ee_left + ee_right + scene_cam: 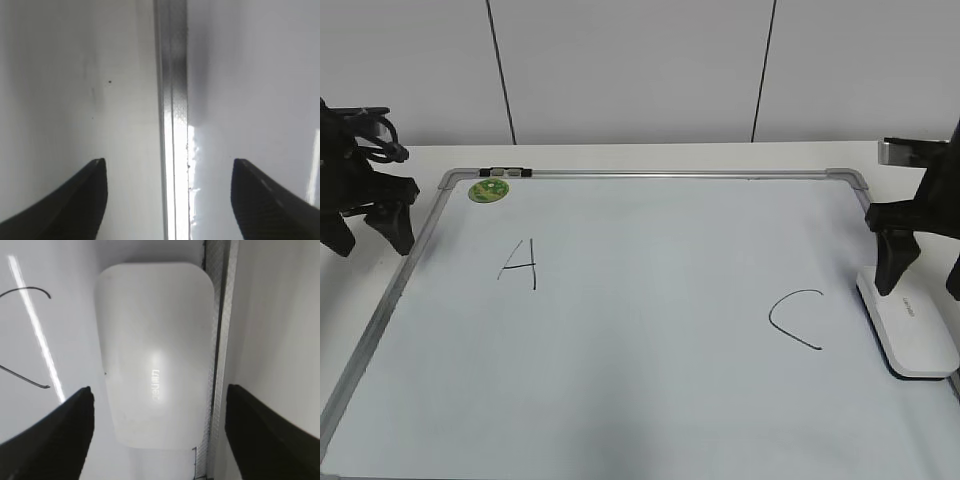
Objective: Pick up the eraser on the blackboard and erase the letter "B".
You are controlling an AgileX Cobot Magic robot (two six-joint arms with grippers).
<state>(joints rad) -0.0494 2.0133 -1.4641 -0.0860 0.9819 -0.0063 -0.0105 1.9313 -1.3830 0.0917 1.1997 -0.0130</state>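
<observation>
Your blackboard (640, 330) fills the table, and between the "A" (520, 262) and the "C" (796, 318) there is only bare surface: no letter "B" shows in any view, so judge the wiping as likely done, or check before you act.

Your right claw (159, 437) hangs directly above the eraser (155, 352), jaws wide apart, one finger out over the board side and the other beyond the frame rail (218, 340). The eraser lies flat under it, against the board's right edge, with the "C" off to the claw's board side. If you grasp, come straight down so the fingers straddle the short width; watch that the outer finger clears the rail rather than landing on it.

Your left claw (167, 200) is also spread open, hovering over the board's left rail (172, 125), holding nothing.

No containers are present. A green magnet (488, 189) sits at the far corner, nearer the left claw.
</observation>
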